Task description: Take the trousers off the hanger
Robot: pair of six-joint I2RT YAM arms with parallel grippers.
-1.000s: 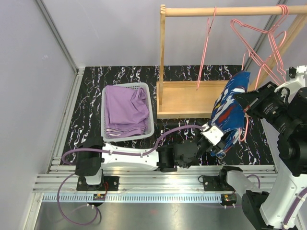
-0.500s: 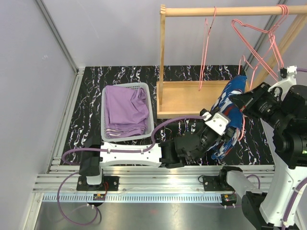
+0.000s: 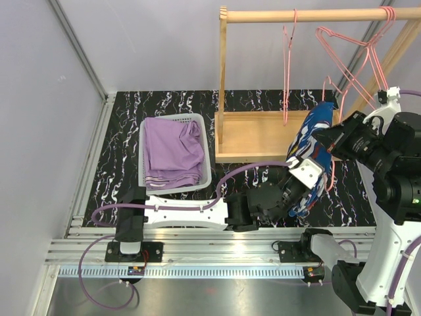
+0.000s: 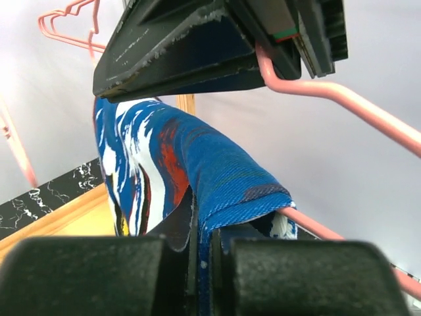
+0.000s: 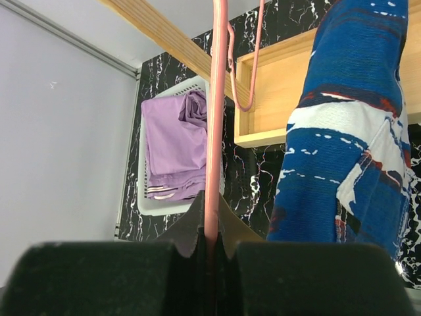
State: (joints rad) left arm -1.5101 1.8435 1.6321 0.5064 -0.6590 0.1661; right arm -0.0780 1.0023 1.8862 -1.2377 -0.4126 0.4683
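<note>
Blue patterned trousers (image 3: 314,139) (image 4: 197,164) (image 5: 348,151) hang folded over the bar of a pink wire hanger (image 3: 333,172) (image 4: 355,108) (image 5: 216,118), in the air in front of the wooden rack. My right gripper (image 3: 330,141) (image 5: 212,240) is shut on the hanger's wire. From below, my left gripper (image 3: 308,189) (image 4: 209,240) is shut on a hanging fold of the blue cloth just under the hanger bar. Lilac trousers (image 3: 172,150) (image 5: 174,141) lie crumpled in the white basket (image 3: 142,158) at the left.
The wooden rack's base tray (image 3: 263,135) stands behind the blue trousers, its rail (image 3: 302,14) overhead. Bare pink hangers (image 3: 287,66) (image 3: 358,59) dangle from the rail. The black marbled mat (image 3: 118,145) ends at metal rails on the left and near sides.
My left gripper rose to the right under the blue trousers and shut on the cloth. My right arm shifted slightly left, still holding the hanger.
</note>
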